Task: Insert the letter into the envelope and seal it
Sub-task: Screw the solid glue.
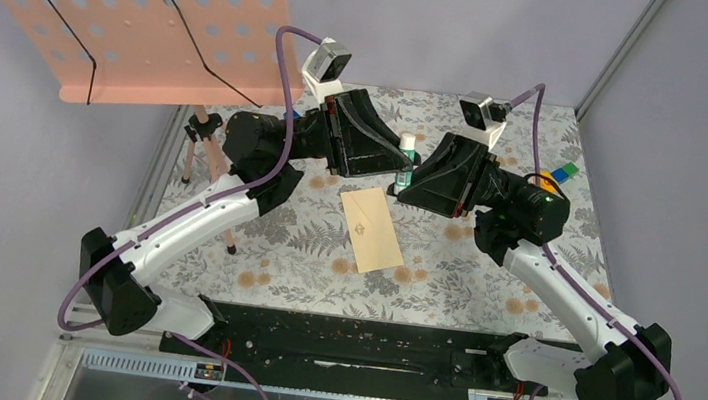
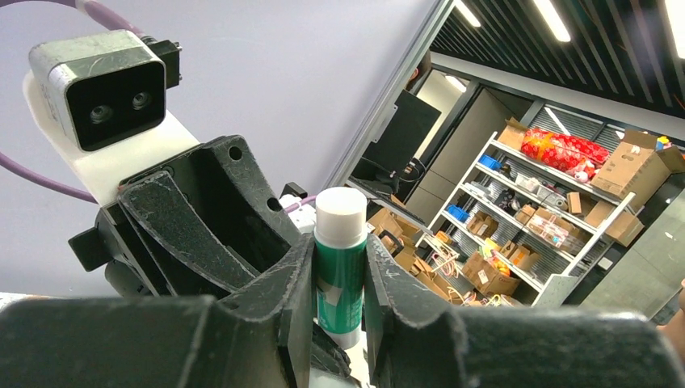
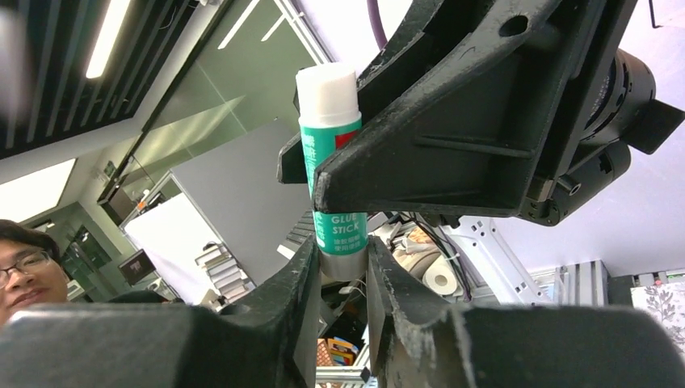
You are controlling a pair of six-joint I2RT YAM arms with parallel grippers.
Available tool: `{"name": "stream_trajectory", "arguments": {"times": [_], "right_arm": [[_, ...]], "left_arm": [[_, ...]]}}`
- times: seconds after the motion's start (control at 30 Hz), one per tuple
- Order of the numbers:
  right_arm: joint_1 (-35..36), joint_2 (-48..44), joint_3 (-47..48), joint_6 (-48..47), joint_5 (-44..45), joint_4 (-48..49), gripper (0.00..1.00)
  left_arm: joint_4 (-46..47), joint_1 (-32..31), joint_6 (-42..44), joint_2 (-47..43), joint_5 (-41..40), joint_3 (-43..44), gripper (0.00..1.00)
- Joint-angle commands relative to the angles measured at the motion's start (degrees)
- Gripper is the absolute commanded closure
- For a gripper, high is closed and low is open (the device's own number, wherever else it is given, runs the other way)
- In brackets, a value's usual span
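The tan envelope [image 1: 372, 229] lies flat on the floral tablecloth between the two arms, with a small mark on its face. The letter is not in view. Above the envelope's far end a green glue stick [image 1: 405, 156] with a white cap is held upright in the air by both grippers. My left gripper [image 2: 339, 283] is shut on the green body of the glue stick [image 2: 339, 267]. My right gripper [image 3: 341, 267] is shut on the grey bottom end of the glue stick [image 3: 331, 137]. In the top view the left gripper [image 1: 397, 165] and the right gripper [image 1: 412, 178] meet tip to tip.
A peach perforated board [image 1: 131, 4] on a wooden stand [image 1: 200, 147] leans over the back left of the table. Coloured blocks [image 1: 559, 173] sit behind the right arm. A black rail [image 1: 353, 346] runs along the near edge.
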Motion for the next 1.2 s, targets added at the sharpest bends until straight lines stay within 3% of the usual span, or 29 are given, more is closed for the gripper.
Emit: {"name": "stream_trajectory", "arguments": {"times": [0.0,0.1,0.13,0.2,0.3,0.37,0.43,0.57,0.73,1.03,1.07,1.1,1.13,1.17], "right_arm": [[0.7,-1.1,2.9,-0.9,-0.7,1.8,0.82],[0.7,-2.7,2.7,-5.3,-1.2,-5.0,1.00],[0.7,-4.0,2.6,-9.1,-1.1,-10.8,1.00],[0.9,-7.8,2.9,-20.4,1.1,-27.5,1.00],[4.1,-14.2,7.8,-42.9,12.3,-60.8,1.00],[7.5,-15.5,12.5,-52.9,21.7,-74.4,1.00],[9.8,-15.3,15.0,-56.3,29.2,-82.5,1.00],[16.1,-12.6,19.9,-61.2,43.2,-90.7,1.00],[22.0,-10.6,21.3,-62.1,55.8,-92.8,1.00],[24.1,-10.1,22.2,-64.1,64.3,-95.5,1.00],[24.1,-10.4,21.5,-63.8,64.2,-94.8,0.96],[24.1,-10.6,20.7,-63.5,63.9,-94.2,0.78],[24.1,-10.9,19.9,-63.7,63.6,-93.2,0.54],[24.1,-11.3,19.0,-63.8,63.6,-93.0,0.38]], "left_arm": [[2.0,0.3,0.9,-1.0,0.0,1.4,1.00],[-3.7,0.3,4.6,-1.8,-0.1,1.7,1.00],[-7.3,0.3,6.8,-2.3,-0.4,1.9,1.00],[-14.3,0.2,11.5,-3.4,-1.6,2.3,1.00],[-27.3,0.2,21.1,-5.2,-7.2,4.0,1.00],[-34.8,0.0,26.0,-5.8,-11.6,4.8,1.00],[-40.7,-0.6,30.0,-6.3,-16.1,5.1,1.00],[-47.1,-3.2,35.6,-6.7,-24.1,6.3,1.00],[-54.2,-6.2,40.2,-6.5,-32.6,8.2,1.00],[-55.2,-6.2,41.0,-6.9,-34.8,7.2,1.00],[-55.3,-6.2,41.1,-6.7,-34.4,7.2,1.00],[-55.2,-6.1,41.0,-6.5,-33.5,7.1,1.00],[-54.7,-5.5,40.9,-6.3,-31.1,6.7,1.00],[-54.2,-4.5,40.4,-5.9,-28.9,6.2,1.00]]}}
